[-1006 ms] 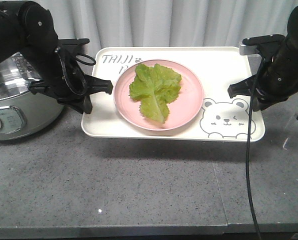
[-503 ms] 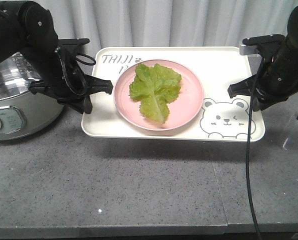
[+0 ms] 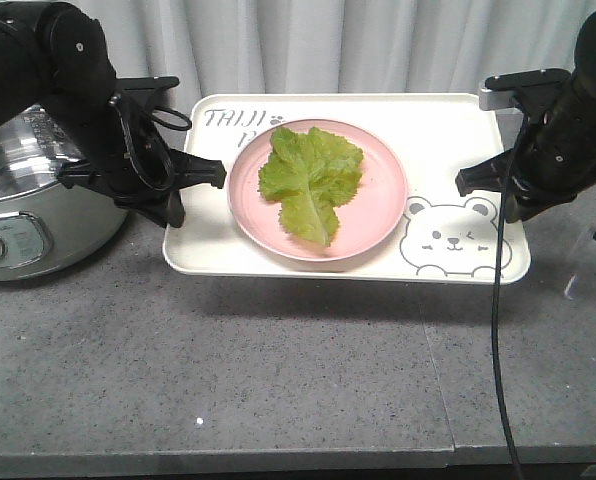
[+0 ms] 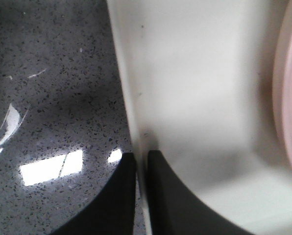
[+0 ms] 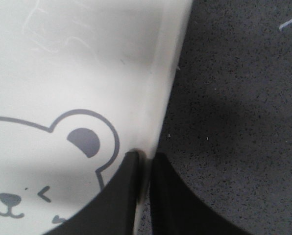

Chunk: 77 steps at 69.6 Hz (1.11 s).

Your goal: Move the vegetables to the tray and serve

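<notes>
Exterior front-facing view: beside a steel cooker [image 3: 23, 215], the left hand [image 3: 203, 182] is closed narrow on the tray's [image 3: 448, 130] left rim. The left wrist-mounted view confirms it, with one finger outside the low wall and one inside. At centre, the lettuce [image 3: 310, 178] lies flat on a pink plate [image 3: 380, 212], which stands on the tray just beside the bear drawing. On the far side, the right hand [image 3: 483, 190] pinches the opposite rim in the same way, next to the bear's ear in the right wrist-mounted view. A shadow under the near edge suggests the tray hangs above the grey counter [image 3: 278, 370], carried between the two hands.

The leaf looks light, limp and easy to tear, and it rests loose on a smooth plate. The plate is likely the heaviest item and is free to slide on slick plastic if the load tips. The tray looks thin and may flex at the middle, so the two short rims, gripped level and opposite, seem the right holds.

Against the frames a second and half a second earlier, nothing visibly differs: hands, tray, plate and leaf sit where they were.
</notes>
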Available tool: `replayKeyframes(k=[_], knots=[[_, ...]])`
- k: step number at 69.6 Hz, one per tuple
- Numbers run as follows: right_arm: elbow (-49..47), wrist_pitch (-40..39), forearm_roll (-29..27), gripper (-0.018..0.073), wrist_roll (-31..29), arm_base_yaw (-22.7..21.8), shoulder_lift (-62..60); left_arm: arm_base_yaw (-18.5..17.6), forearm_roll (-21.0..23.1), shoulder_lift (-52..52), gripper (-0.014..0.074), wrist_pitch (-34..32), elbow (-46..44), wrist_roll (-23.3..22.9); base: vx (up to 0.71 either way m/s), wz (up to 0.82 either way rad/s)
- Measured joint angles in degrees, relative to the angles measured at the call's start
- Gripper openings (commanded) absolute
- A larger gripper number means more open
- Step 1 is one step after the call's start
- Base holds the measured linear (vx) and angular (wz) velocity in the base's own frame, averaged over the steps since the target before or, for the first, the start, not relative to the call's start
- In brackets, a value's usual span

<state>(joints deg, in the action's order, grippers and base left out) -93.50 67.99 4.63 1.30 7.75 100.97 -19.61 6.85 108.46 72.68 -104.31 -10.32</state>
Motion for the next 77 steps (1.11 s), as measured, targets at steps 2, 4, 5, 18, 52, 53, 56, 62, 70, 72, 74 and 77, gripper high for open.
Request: replayKeyframes(k=[2, 4, 5, 18, 52, 53, 56, 62, 70, 72, 74, 77], knots=[[0.0, 0.0, 0.0, -0.0008, 0.0, 0.0, 0.0, 0.0, 0.0, 0.0, -0.0008, 0.0, 0.0, 0.0, 0.0, 0.0], [0.0, 0.0, 0.0, -0.0008, 0.0, 0.0, 0.0, 0.0, 0.0, 0.0, -0.0008, 0.0, 0.0, 0.0, 0.0, 0.0], [0.0, 0.0, 0.0, -0.0008, 0.0, 0.0, 0.0, 0.0, 0.0, 0.0, -0.0008, 0.0, 0.0, 0.0, 0.0, 0.0], [0.0, 0.0, 0.0, -0.0008, 0.0, 0.0, 0.0, 0.0, 0.0, 0.0, -0.0008, 0.0, 0.0, 0.0, 0.0, -0.02], [0.0, 0.0, 0.0, -0.0008, 0.0, 0.0, 0.0, 0.0, 0.0, 0.0, -0.0008, 0.0, 0.0, 0.0, -0.02, -0.13], [0.0, 0.0, 0.0, -0.0008, 0.0, 0.0, 0.0, 0.0, 0.0, 0.0, -0.0008, 0.0, 0.0, 0.0, -0.03, -0.2], [0.0, 0.0, 0.0, -0.0008, 0.0, 0.0, 0.0, 0.0, 0.0, 0.0, -0.0008, 0.0, 0.0, 0.0, -0.03, -0.2], [0.0, 0.0, 0.0, -0.0008, 0.0, 0.0, 0.0, 0.0, 0.0, 0.0, -0.0008, 0.0, 0.0, 0.0, -0.03, -0.2], [0.0, 0.0, 0.0, -0.0008, 0.0, 0.0, 0.0, 0.0, 0.0, 0.0, -0.0008, 0.0, 0.0, 0.0, -0.03, -0.21], [0.0, 0.0, 0.0, -0.0008, 0.0, 0.0, 0.0, 0.0, 0.0, 0.0, -0.0008, 0.0, 0.0, 0.0, -0.03, -0.23], [0.0, 0.0, 0.0, -0.0008, 0.0, 0.0, 0.0, 0.0, 0.0, 0.0, -0.0008, 0.0, 0.0, 0.0, -0.03, -0.23], [0.0, 0.0, 0.0, -0.0008, 0.0, 0.0, 0.0, 0.0, 0.0, 0.0, -0.0008, 0.0, 0.0, 0.0, -0.03, -0.25]])
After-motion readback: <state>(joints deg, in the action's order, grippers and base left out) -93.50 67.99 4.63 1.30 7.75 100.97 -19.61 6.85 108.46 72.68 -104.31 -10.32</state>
